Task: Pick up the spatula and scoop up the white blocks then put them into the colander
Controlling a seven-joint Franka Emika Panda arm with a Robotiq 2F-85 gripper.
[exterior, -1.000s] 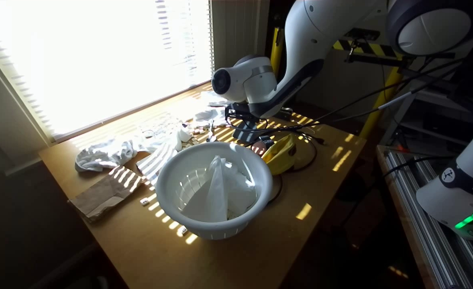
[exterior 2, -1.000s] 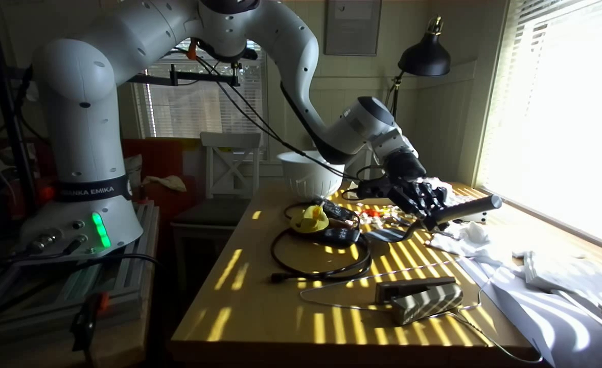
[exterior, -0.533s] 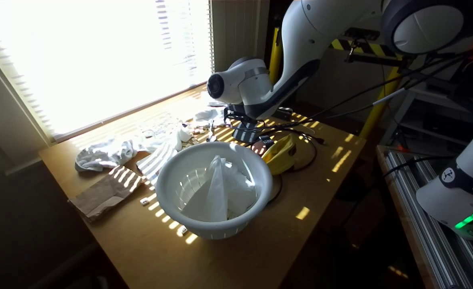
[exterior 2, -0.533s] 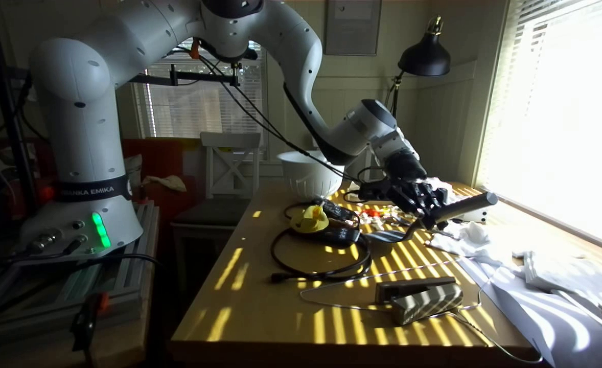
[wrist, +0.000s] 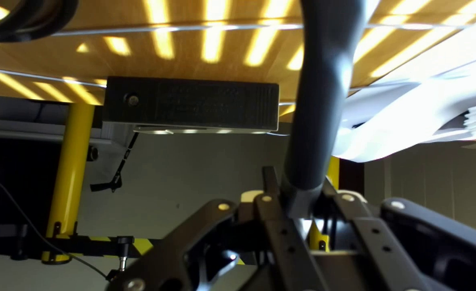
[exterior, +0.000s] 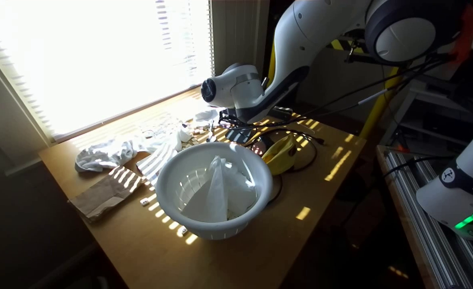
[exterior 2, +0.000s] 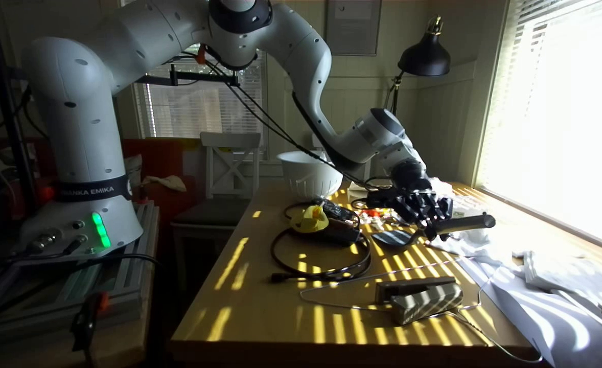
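My gripper (wrist: 300, 188) is shut on the dark handle of the spatula (wrist: 323, 93). In an exterior view, the gripper (exterior 2: 430, 229) holds the spatula handle (exterior 2: 464, 223) above the table, with its end pointing towards the window. The flat blade is low over the table, near the small white blocks (exterior 2: 375, 221); whether it touches the table I cannot tell. The blade also shows in an exterior view (exterior: 239, 135), right of the blocks (exterior: 198, 131). The white colander (exterior: 165, 192) stands upright, with white sheets inside; it shows in both exterior views (exterior 2: 308, 179).
A yellow object (exterior: 280, 155) and a coiled black cable (exterior 2: 280, 277) lie beside the blade. A box-like device (exterior 2: 423, 304) with thin wire lies near the table edge. White cloths, papers (exterior 2: 541, 306) and a brown paper bag (exterior: 106, 194) lie around. Loose blocks (exterior: 144, 201) lie near the colander.
The arm has moved lower, with the spatula still held. The handle's free end has dipped from tilted up to nearly level. The blade has shifted slightly and shows more of its face.
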